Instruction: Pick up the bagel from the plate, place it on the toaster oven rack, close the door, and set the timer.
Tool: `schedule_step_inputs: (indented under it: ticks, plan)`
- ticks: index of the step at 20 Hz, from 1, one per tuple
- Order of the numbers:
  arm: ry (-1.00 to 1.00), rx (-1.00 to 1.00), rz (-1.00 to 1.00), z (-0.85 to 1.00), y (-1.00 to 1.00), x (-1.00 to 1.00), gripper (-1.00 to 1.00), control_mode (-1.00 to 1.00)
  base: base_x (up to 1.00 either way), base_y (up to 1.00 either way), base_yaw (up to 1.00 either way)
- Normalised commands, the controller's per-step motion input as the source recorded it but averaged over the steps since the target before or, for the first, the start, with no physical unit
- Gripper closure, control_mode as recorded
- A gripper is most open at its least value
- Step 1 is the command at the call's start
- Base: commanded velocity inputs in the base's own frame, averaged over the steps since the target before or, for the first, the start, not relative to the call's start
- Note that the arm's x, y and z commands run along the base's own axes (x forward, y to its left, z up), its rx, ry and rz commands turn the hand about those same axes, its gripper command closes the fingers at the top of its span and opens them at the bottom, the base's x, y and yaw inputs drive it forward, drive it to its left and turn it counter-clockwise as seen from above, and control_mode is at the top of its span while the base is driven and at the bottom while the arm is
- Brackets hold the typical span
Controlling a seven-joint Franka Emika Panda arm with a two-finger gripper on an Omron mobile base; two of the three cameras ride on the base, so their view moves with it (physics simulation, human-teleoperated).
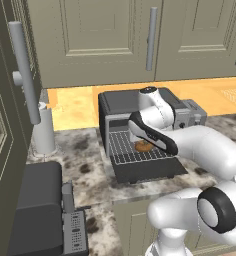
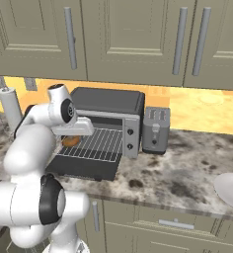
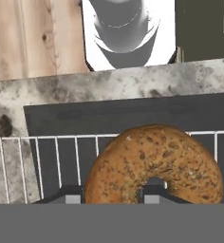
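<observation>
One bagel (image 3: 154,163), golden-brown and speckled with seeds, sits between the two dark fingertips (image 3: 71,195) of the hand (image 3: 109,198); the hand view shows the tips pressed against the ring on either side of its near edge, so the hand is narrowed around the bagel and holding it. In the left base view the bagel (image 1: 143,147) shows just under the hand (image 1: 146,142), low over the toaster oven rack (image 1: 125,148); whether it already rests on the wires or hangs just above them cannot be told. In the right base view the bagel (image 2: 70,141) lies at the left end of the rack (image 2: 98,143), under the hand (image 2: 74,134).

The rack is pulled out from the cavity of the toaster oven (image 2: 108,106), its thin silver bars running front to back. The door (image 2: 84,168) is folded down flat in front of the rack, resting open over the speckled stone surface (image 2: 187,168) near its front edge. The oven's knob panel (image 2: 131,133) sits on its right side.

Just beside the oven on the right stands a silver toaster (image 2: 155,129). To the oven's left, toward the back of the surface, stands a white paper towel roll (image 1: 44,131). A pale plate (image 2: 232,190) lies at the right end of the surface, near its front edge. Beige cabinet doors (image 2: 128,34) hang above the back wall.
</observation>
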Motion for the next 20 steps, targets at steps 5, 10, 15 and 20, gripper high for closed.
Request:
schedule_step_inputs:
  ticks: [5, 10, 15, 20]
  plan:
    - [0.00, 0.07, 0.00, -0.02, 0.00, 0.21, 1.00, -1.00, 0.00, 0.00, 0.00]
    - [0.00, 0.06, 0.00, -0.06, 0.00, 0.26, 1.00, -1.00, 0.00, 0.00, 0.00]
    - [0.00, 0.04, 0.00, -0.20, 0.00, 0.23, 1.00, -1.00, 0.00, 0.00, 0.00]
    - [0.00, 0.03, 0.00, -0.19, 0.00, 0.26, -1.00, -1.00, 0.00, 0.00, 0.00]
